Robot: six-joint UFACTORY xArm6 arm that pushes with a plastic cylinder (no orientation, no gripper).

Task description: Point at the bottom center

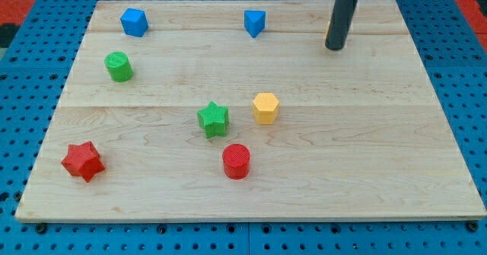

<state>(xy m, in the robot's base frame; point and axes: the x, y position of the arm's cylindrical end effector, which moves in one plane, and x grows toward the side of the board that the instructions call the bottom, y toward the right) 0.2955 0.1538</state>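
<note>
The dark rod's tip, my tip [334, 48], fingerless, rests at one o'clock on the pale wooden board [365, 156], well apart from the blue triangular block [255, 22].

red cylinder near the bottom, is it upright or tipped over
Upright. The red cylinder stands on one flat end, its round top face turned up, on the wooden board. My tip is far off, near the view's top right.

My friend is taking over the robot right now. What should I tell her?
My tip rests near the board's top right, right of the blue block, touching no block. There seems to be a yellow block just behind the rod.
Bottom center: the nearest block is the red cylinder, with the green star and yellow hexagon above it.
Done: nothing yet.
Left: slide the tip down to the bottom center, likely passing right of the hexagon.
</note>
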